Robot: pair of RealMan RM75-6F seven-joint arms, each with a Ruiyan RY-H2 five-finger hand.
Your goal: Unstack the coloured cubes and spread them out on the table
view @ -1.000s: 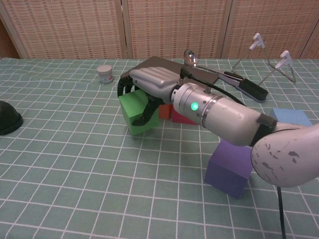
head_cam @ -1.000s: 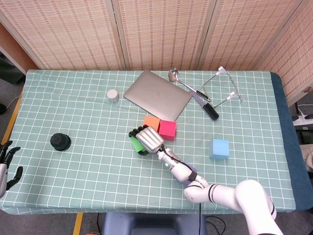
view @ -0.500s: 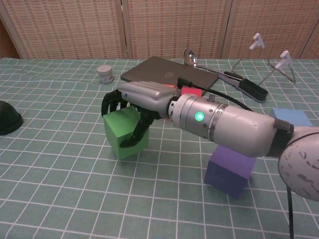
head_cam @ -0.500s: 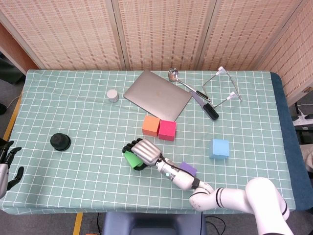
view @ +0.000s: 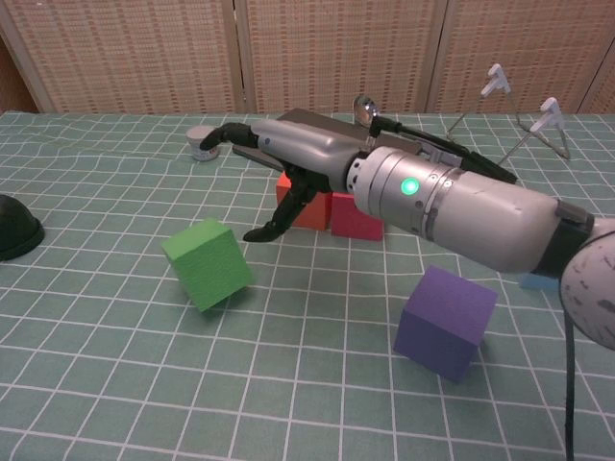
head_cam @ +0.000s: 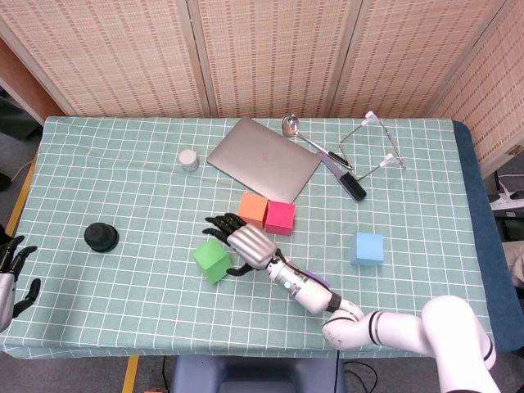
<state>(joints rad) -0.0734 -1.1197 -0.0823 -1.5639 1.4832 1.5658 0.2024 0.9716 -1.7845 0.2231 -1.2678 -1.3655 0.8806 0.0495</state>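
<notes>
A green cube [head_cam: 212, 262] [view: 208, 263] lies tilted on the checked cloth, free of any hand. My right hand [head_cam: 241, 240] [view: 293, 158] hovers just right of and above it, fingers spread, holding nothing. Behind the hand an orange cube [head_cam: 253, 210] [view: 309, 208] and a pink-red cube [head_cam: 280, 217] [view: 357, 217] sit side by side, touching. A purple cube [view: 447, 307] rests under my right forearm. A light blue cube [head_cam: 368, 247] stands alone to the right. My left hand [head_cam: 11, 273] hangs off the table's left edge, empty with fingers apart.
A grey laptop [head_cam: 264, 159] lies at the back, with a ladle [head_cam: 291, 125], a black brush [head_cam: 347, 181] and a wire rack [head_cam: 372, 147] to its right. A small white jar [head_cam: 189, 159] and a black round object [head_cam: 101, 237] sit on the left.
My right hand carried the green cube toward the front left, set it down and let go. The fingers have spread and lifted away from it.
</notes>
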